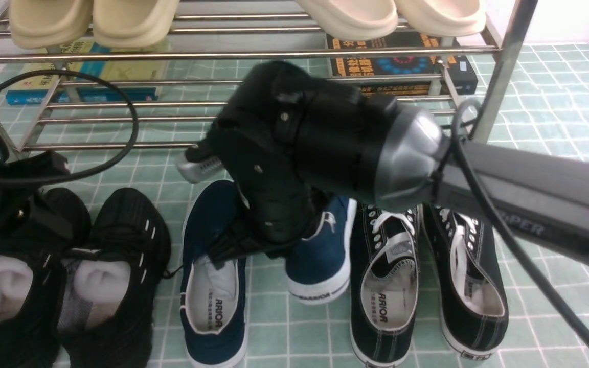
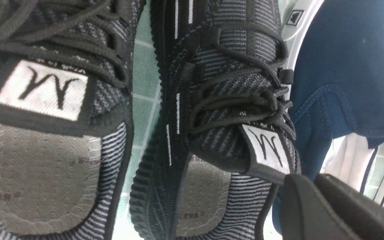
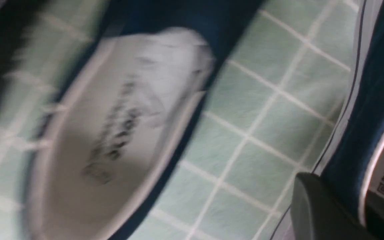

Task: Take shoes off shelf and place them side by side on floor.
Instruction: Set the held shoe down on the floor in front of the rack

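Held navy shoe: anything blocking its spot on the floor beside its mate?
Nothing visible. The right gripper holds the shoe in the bare floor gap between its mate and a black sneaker, which sits close.

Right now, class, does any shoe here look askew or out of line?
Yes. The right navy shoe, clamped in the right gripper, looks tilted and sits nearer the shelf than the left navy shoe, so the pair is uneven.

Two pairs of sandals sit on top of the shelf. Books lie under its top rods. Three pairs stand in a row on the floor in front of the shelf. The mesh trainers are at its left end, the slip-on shoes by its middle, and the lace-up sneakers at its right end.
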Controlling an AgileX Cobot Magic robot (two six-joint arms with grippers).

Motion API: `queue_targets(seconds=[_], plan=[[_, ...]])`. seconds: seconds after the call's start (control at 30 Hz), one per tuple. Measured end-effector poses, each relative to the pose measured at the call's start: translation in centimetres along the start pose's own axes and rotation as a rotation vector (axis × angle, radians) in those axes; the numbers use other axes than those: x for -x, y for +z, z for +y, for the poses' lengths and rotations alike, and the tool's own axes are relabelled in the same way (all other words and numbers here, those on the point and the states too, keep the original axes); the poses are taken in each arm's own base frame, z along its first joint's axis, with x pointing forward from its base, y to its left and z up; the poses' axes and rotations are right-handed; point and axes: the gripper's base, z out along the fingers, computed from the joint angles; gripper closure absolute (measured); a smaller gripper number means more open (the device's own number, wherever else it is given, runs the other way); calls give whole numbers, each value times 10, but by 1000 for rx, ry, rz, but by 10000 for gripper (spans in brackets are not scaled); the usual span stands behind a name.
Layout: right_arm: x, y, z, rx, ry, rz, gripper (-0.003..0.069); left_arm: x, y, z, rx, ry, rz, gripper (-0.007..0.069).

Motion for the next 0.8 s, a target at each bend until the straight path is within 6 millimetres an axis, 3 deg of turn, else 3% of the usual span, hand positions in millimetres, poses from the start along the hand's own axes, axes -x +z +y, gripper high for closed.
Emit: queue_targets(seconds=[0.23,0.67,0.8], plan=[[0,25,-3,61,51,-63,627,-1,0,0,0,2,8,535],[-3,33,6,126,95,-22,627,-4,0,0,-2,3,49,529],[-3,33,6,129,113,-16,594,-4,0,0,-2,3,49,525]])
